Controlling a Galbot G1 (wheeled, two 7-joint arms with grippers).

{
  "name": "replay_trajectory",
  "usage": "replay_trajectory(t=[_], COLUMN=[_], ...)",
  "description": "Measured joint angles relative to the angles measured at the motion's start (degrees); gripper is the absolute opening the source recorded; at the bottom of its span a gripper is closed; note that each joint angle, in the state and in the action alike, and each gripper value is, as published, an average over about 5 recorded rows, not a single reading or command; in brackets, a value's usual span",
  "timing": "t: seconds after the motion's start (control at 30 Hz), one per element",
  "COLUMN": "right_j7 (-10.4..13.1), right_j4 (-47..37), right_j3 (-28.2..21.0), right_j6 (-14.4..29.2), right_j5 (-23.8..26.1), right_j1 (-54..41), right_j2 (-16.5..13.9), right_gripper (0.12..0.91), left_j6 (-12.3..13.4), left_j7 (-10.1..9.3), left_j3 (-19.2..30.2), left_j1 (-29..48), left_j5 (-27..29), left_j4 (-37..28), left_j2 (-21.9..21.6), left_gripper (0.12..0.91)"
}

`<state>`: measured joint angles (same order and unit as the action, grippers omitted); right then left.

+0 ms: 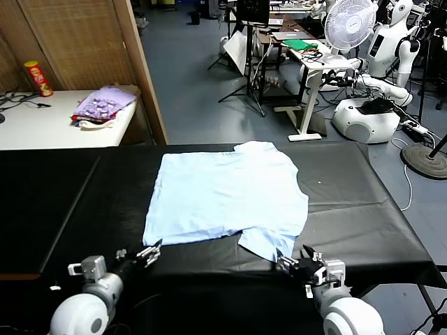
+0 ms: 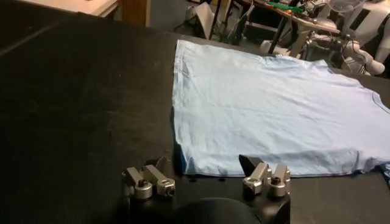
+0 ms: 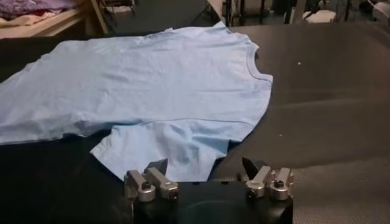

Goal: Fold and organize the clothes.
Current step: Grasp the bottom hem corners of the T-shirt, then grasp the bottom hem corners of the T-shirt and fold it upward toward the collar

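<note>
the near sleeve of the pale blue t-shirt lies just ahead of the right tool, whose fingers stand apart and hold nothing. the shirt lies spread flat on the black worktop, collar to the robot's right. the left tool, wide and holding nothing, sits at the shirt's near left corner. a lavender cloth pile rests on the white side table, well apart.

Pale sky-blue short-sleeved T-shirt on my black counter: I can read no lettering on it.
Red and yellow cylindrical can on the white side counter: its print is too small for me to read.
</note>
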<state>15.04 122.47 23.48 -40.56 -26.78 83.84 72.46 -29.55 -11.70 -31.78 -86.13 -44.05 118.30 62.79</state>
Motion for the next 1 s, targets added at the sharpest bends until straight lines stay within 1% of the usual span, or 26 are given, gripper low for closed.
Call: replay_trajectory(t=[0.07,0.17,0.2,0.23,0.27,0.3,0.33,0.37,0.53,0.57,0.63,0.7,0.8,0.9,1.0], right_j7=[0.0,0.1,0.1,0.1,0.2,0.4,0.6,0.8,1.8,1.9,1.8,1.2,-0.7,-3.0,-5.1], right_j4=[0.0,0.2,0.4,0.7,0.9,1.2,1.6,2.2,6.8,8.0,10.3,12.0,12.8,11.5,8.4], right_j3=[0.0,0.0,0.0,0.0,0.0,0.0,0.1,0.2,1.1,1.4,2.0,2.7,3.5,3.7,3.3], right_j6=[0.1,0.5,0.6,0.8,1.0,1.1,1.2,1.2,-0.1,-0.4,-0.5,0.0,2.3,5.3,8.2], right_j5=[0.1,0.2,0.4,0.6,0.9,1.3,1.7,2.0,3.8,4.0,4.2,4.2,4.0,4.0,4.0], right_j1=[0.1,0.7,0.9,1.2,1.5,1.8,2.3,2.8,6.7,7.8,9.6,10.9,11.1,9.1,5.2], right_j2=[0.2,0.6,0.8,0.9,0.9,0.9,0.9,0.9,0.6,0.6,0.5,0.2,-0.6,-1.7,-3.2], right_gripper=[0.528,0.361,0.311,0.245,0.196,0.166,0.135,0.121,0.122,0.122,0.122,0.122,0.122,0.122,0.122], left_j6=[0.2,0.8,1.0,1.2,1.4,1.6,1.8,2.0,2.7,2.8,3.0,3.1,3.4,4.2,5.9], left_j7=[0.04,0.33,0.49,0.63,0.77,0.9,1.03,1.16,1.55,1.51,1.35,1.04,0.59,0.48,0.52], left_j3=[0.0,0.2,0.2,0.3,0.4,0.4,0.5,0.5,0.5,0.4,0.1,-0.6,-2.3,-4.3,-5.2], left_j1=[0.0,0.0,0.0,-0.1,-0.2,-0.3,-0.5,-0.7,-1.9,-2.2,-2.9,-4.0,-6.7,-9.8,-11.0], left_j5=[0.1,0.5,0.7,0.8,1.0,1.1,1.1,1.1,1.5,1.7,2.0,1.9,1.3,0.5,0.6], left_j4=[-0.2,-0.6,-0.7,-0.8,-0.8,-0.8,-0.7,-0.5,1.0,1.4,2.2,3.3,5.4,7.9,9.4], left_j2=[0.0,-0.1,-0.1,-0.1,-0.1,-0.1,-0.1,-0.1,-0.3,-0.4,-0.7,-1.3,-2.2,-2.8,-2.5], left_gripper=[0.798,0.783,0.76,0.72,0.68,0.631,0.565,0.515,0.234,0.188,0.138,0.132,0.13,0.129,0.129])
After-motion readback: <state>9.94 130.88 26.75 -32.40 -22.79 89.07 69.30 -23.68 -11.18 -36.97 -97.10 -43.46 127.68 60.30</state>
